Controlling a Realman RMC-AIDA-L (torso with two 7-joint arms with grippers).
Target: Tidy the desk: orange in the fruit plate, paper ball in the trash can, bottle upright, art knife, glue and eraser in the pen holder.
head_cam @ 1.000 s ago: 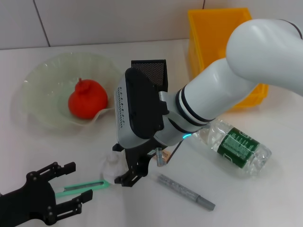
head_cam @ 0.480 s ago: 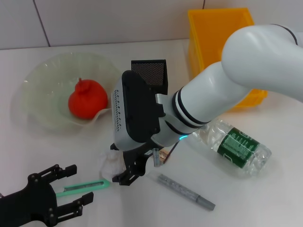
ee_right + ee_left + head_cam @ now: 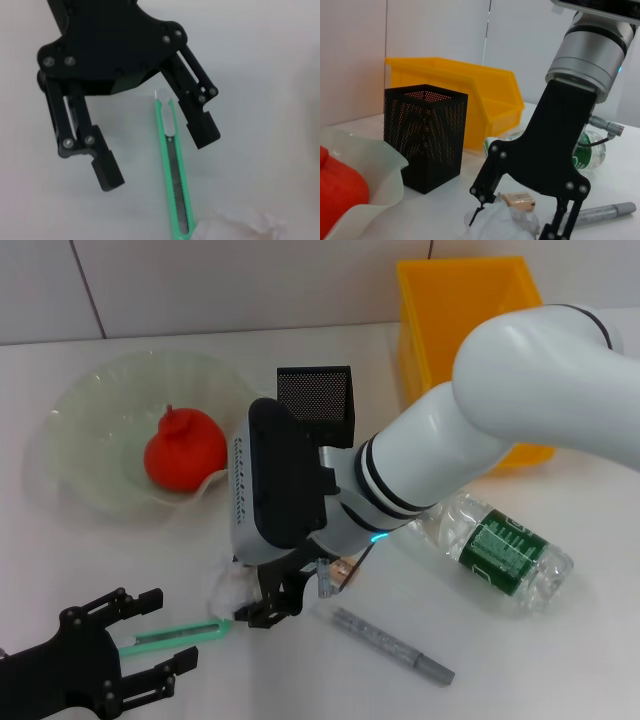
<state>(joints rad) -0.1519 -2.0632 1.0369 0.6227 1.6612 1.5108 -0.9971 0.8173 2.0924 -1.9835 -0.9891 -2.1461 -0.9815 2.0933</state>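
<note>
The right gripper has been shifted slightly leftward, its fingers spread astride the paper ball. Beside the ball lie the eraser and the green knife. The left gripper is held open near the knife's end.

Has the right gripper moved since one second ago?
Yes. The right gripper has shifted left, farther from the pen and over the paper ball.

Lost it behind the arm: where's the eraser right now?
In the left wrist view the eraser lies on the table just behind the paper ball, under the right gripper, in front of the bottle.
</note>
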